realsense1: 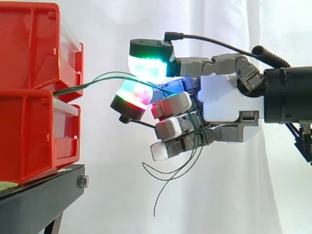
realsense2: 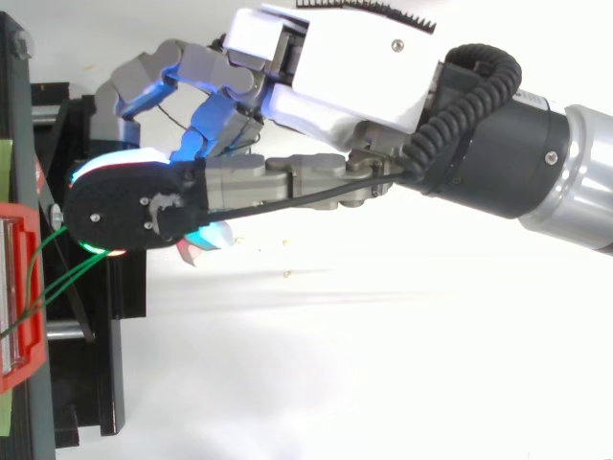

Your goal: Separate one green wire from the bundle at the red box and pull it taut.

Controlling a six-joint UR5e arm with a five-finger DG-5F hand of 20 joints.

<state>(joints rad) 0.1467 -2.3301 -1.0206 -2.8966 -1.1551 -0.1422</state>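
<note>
Two glowing pads [realsense1: 148,66] of the hand [realsense1: 222,102] pinch the green wires [realsense1: 100,78], as you see in the side view. The other fingers are curled, with strands trailing across them and loose ends hanging in slack loops below the palm. From the pinch the wires run leftward, slightly bowed, to the gap between the stacked red bins [realsense1: 29,48] on the black stand [realsense1: 44,195]. Behind hangs the white curtain [realsense1: 219,195].

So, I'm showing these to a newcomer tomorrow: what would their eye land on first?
The hand, mid-frame in the side view, its fingertips glowing green and red. They pinch thin green wires that run left into the stacked red bins, while loose ends dangle below the hand.
</note>
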